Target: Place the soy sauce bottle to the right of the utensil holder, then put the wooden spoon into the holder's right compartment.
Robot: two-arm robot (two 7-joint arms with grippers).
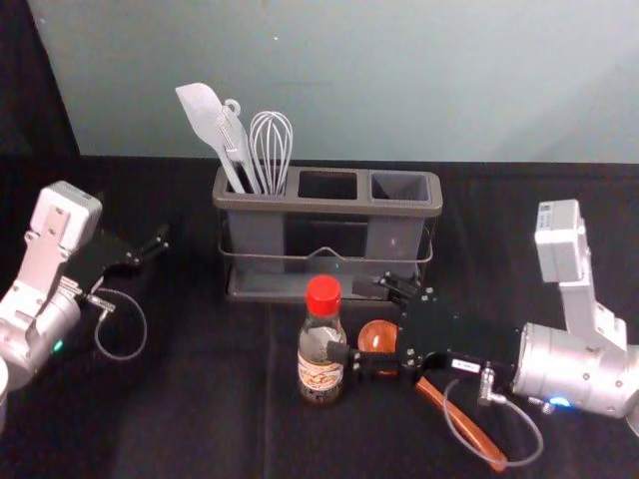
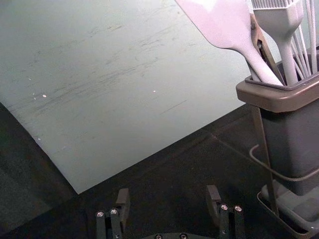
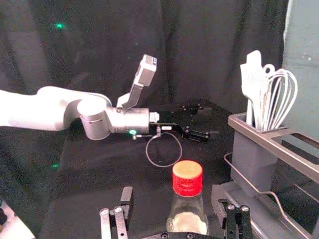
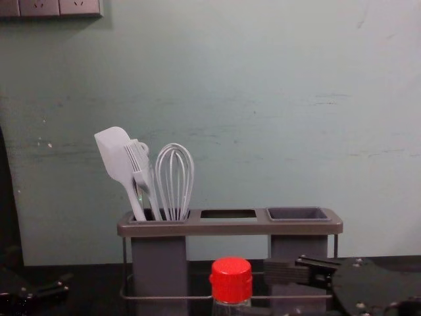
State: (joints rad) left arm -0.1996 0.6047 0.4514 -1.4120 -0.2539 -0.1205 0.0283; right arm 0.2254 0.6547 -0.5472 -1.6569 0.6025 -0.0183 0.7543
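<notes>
Placing the soy sauce bottle [image 1: 320, 359] is, in my judgement, the step in hand: it stands upright in front of the utensil holder [image 1: 334, 207], ungrasped. My right gripper [image 1: 347, 319] reaches in beside it; the right wrist view gives the jaws as wide apart, holding nothing, with the bottle ahead in the gap. The wooden spoon [image 1: 464, 424] lies on the table, partly hidden beneath that gripper; the right compartment [image 1: 399, 187] awaits it. My left gripper [image 1: 150, 249] is parked left of the holder, jaws spread and empty. Next, I should advance until the bottle sits well between the jaws, close, lift it clear of the spoon and carry it right.
</notes>
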